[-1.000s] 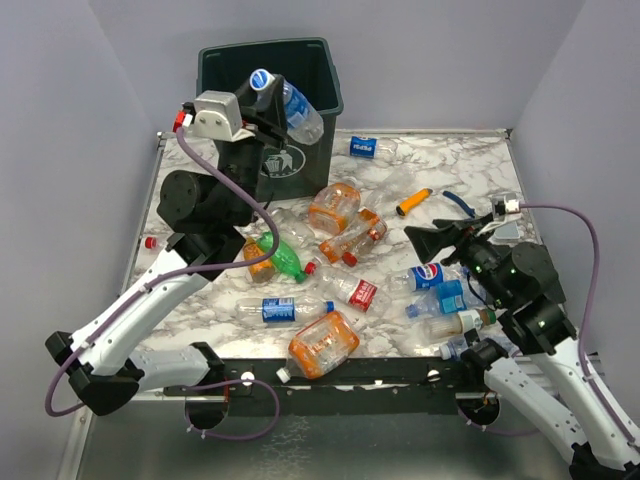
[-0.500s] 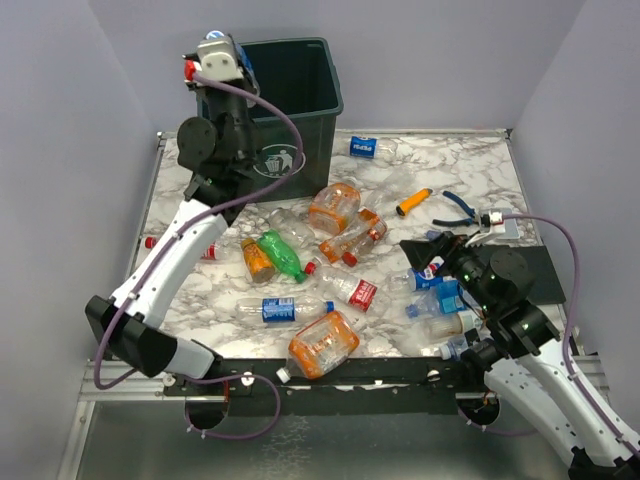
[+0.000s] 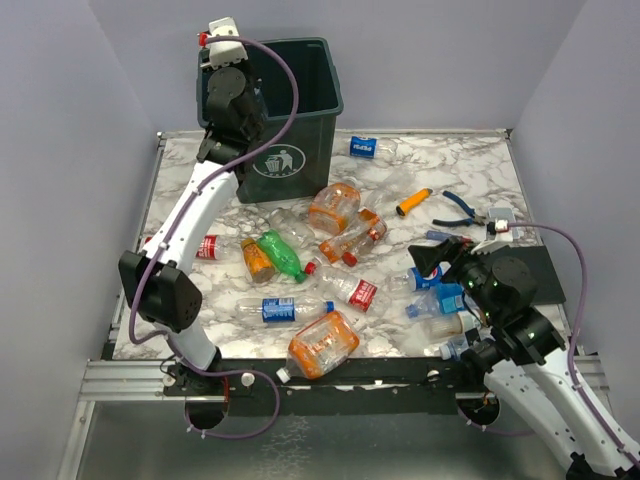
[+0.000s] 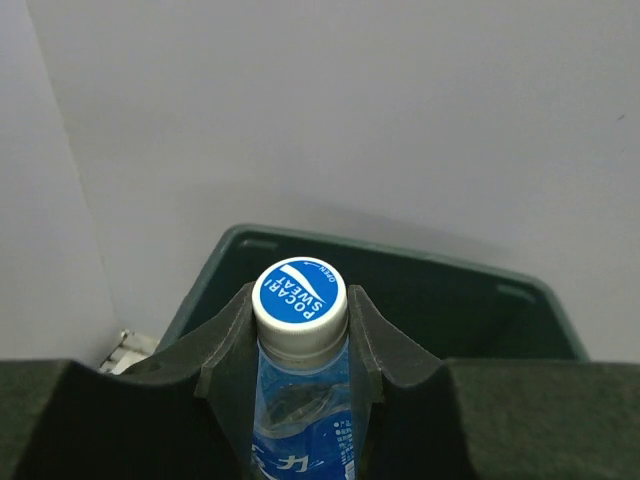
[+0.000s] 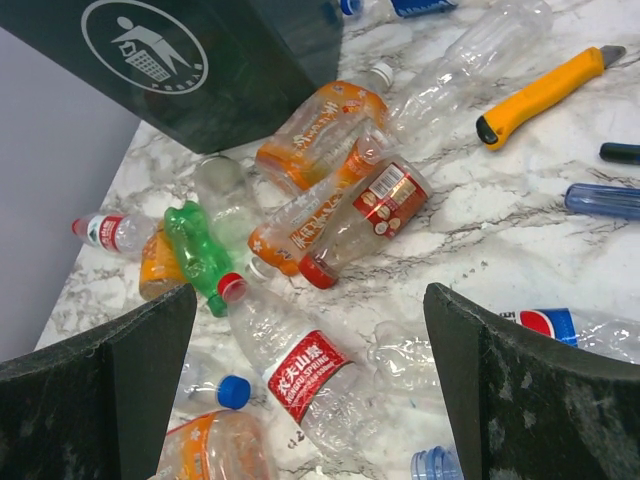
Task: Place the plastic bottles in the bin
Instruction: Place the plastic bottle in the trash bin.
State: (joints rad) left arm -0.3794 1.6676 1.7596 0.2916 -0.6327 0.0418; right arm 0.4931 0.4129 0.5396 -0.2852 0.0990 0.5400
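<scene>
Left pincer (image 4: 300, 300) is clamped narrow on the neck of a clear plastic bottle with a blue-and-white cap and a blue label (image 4: 300, 425), one finger on each side just under the cap; the bottle hangs down across the fingers, cap up. The fingers point toward the tall dark green square plastic bin (image 4: 455, 310); its open mouth lies ahead of the cap and lower, with the far rim showing above the cap and the dark inside to either side; the near rim is hidden behind the fingers, so the wrist view cannot tell whether the bottle's body is past it. From above, the left arm is reared up at the bin's left near corner, far closer to it than the right arm; the coming release, I judge, turns on the whole bottle standing over the mouth rather than the rim, since a long bottle let go base-first could tip back outside. Right pincer (image 5: 308, 300) gapes wide and holds nothing; it hangs over the loose plastic bottles (image 3: 325, 345) on the white marbled table (image 3: 470, 165), a clear bottle with a red label and red cap (image 5: 295, 370) ahead of it.
</scene>
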